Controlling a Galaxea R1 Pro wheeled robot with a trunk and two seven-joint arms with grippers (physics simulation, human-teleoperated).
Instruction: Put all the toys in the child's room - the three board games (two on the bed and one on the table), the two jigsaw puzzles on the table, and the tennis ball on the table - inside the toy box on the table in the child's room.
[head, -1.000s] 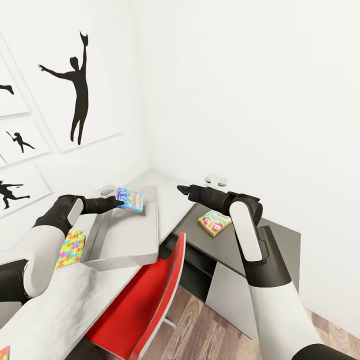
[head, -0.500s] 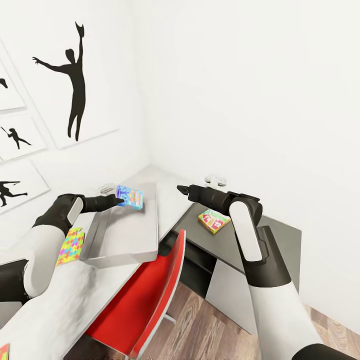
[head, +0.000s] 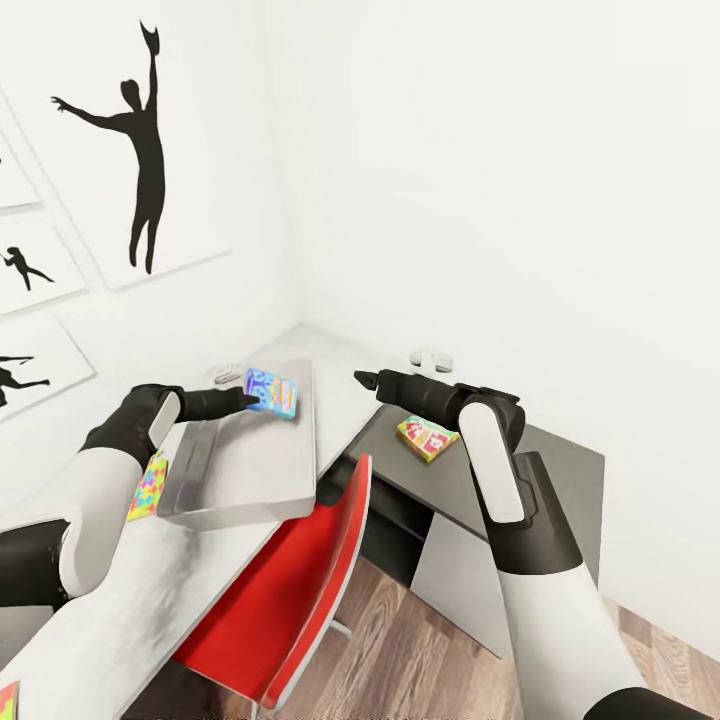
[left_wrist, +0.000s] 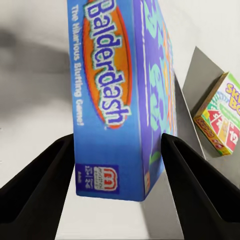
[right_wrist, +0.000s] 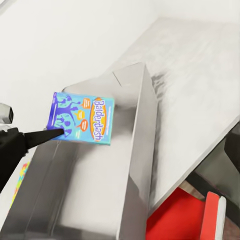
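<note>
**Blue game box held over tray**

Our left gripper (left_wrist: 120, 150) clamps the blue game box (head: 272, 391), orange "Balderdash" logo w/ cartoon art, above the grey tray (head: 250, 465) on the table (head: 150, 600). Right gripper (head: 362, 378): open. Yellow-green game box (head: 427, 437) lies on the dark cabinet top (head: 560, 460).

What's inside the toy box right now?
The toy box floor looks bare grey. The left gripper holds the blue game above its far end, hiding the floor patch directly beneath.
</note>
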